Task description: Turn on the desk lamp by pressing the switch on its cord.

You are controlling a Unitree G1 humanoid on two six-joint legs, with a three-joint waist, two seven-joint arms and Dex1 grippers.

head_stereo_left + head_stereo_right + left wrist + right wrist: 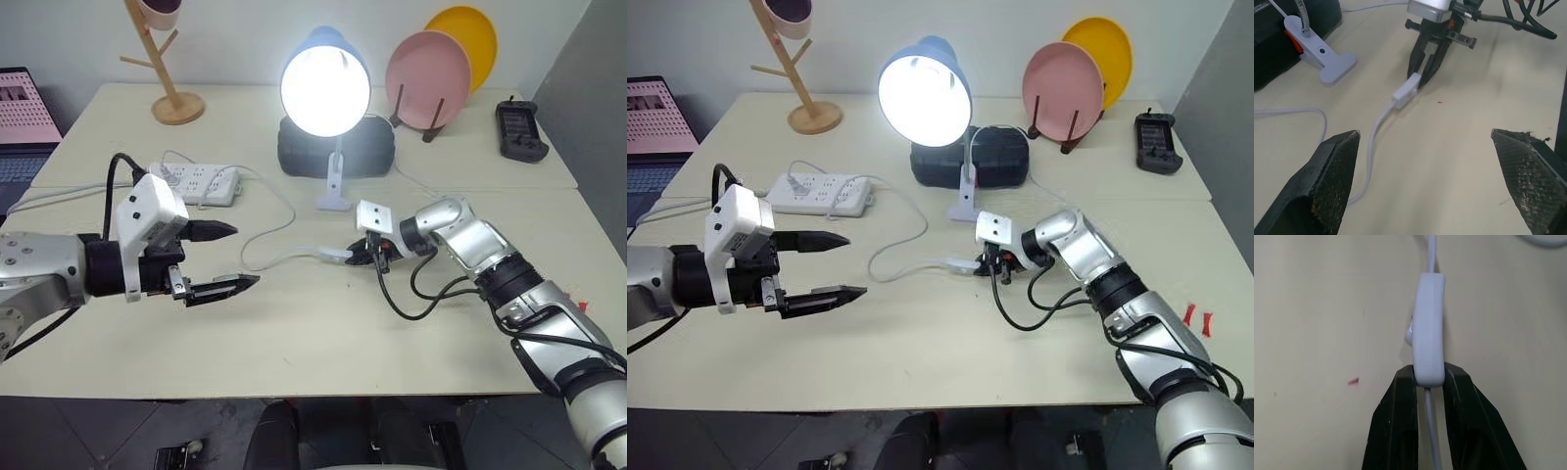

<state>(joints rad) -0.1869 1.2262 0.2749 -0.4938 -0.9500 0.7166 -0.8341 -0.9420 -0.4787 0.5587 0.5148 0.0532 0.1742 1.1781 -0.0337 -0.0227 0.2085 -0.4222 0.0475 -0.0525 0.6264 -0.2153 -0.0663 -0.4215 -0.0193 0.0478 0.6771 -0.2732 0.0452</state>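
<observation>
Small white oblong inline switch (1428,328) lies lengthwise in my right gripper (1429,382), clamped on its near end; left gripper (227,257) gapes, well apart toward the table's left edge.

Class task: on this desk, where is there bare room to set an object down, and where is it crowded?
Bare: the table's near edge between left gripper and right gripper. Crowded: the back, with power strip, lit desk lamp, pink plate, and the cord mid-table.

We see the blue-shaded desk lamp (325,83) lit, its white clip base standing toward the table's far edge. Its thin white cord (269,230) loops toward mid-table, where the small white oblong switch (1428,338) lies.
</observation>
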